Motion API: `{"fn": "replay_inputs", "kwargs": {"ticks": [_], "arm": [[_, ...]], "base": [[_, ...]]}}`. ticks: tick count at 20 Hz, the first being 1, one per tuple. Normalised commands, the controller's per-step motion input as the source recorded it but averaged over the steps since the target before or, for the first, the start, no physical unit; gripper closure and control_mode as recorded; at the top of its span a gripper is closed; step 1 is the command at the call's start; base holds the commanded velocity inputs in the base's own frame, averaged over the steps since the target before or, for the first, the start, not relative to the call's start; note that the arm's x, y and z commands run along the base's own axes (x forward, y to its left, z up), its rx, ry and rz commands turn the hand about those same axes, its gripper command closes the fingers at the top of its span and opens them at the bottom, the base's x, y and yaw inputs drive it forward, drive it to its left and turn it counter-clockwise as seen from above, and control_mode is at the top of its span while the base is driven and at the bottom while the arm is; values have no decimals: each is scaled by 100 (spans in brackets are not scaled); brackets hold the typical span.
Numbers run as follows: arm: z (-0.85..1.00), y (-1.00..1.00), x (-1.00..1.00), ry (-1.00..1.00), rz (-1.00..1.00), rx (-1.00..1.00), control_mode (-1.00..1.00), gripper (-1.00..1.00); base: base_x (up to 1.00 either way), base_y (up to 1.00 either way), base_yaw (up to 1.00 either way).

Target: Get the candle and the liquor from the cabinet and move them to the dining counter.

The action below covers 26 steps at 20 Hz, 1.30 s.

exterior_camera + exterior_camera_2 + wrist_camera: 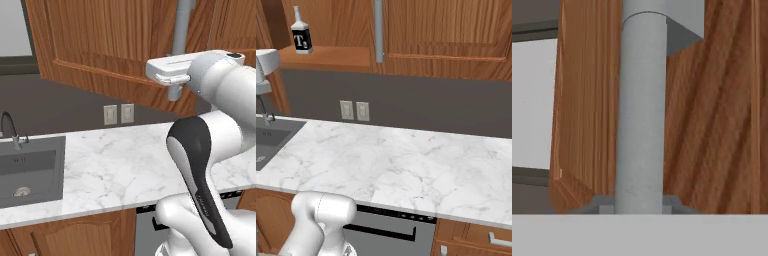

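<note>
Marble tabletop (pixel 125 160) below; the cabinet (pixel 100 45) door hangs swung open at twelve o'clock. The gripper (pixel 175 75) is pinching its grey bar handle (pixel 641 115). Pull along the hinge arc, wrist square. The liquor (pixel 301 33) stands on the shelf at ten o'clock.

Liquor (pixel 301 33) upright on open cabinet (pixel 331 56) shelf, door swung out.

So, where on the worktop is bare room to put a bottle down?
The marble worktop is bare from the sink rightward, below the wall outlets. Crowded is the cabinet door, where the hand grips the grey bar handle.
</note>
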Motion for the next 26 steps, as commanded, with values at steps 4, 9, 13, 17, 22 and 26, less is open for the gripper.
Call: {"fn": "replay_inputs", "kwargs": {"ticks": [4, 9, 13, 17, 22, 26], "arm": [[-20, 34, -43, 11, 8, 0, -100, 100], [-23, 34, -25, 5, 6, 0, -100, 100], [-3, 10, -3, 0, 1, 0, -100, 100], [0, 0, 0, 0, 0, 0, -100, 100], [-1, 0, -6, 1, 0, 0, -100, -100], [-1, -6, -46, 1, 6, 0, -100, -100]], "base": [[0, 0, 0], [0, 0, 0], [0, 0, 0], [0, 0, 0], [0, 0, 0], [0, 0, 0]]}}
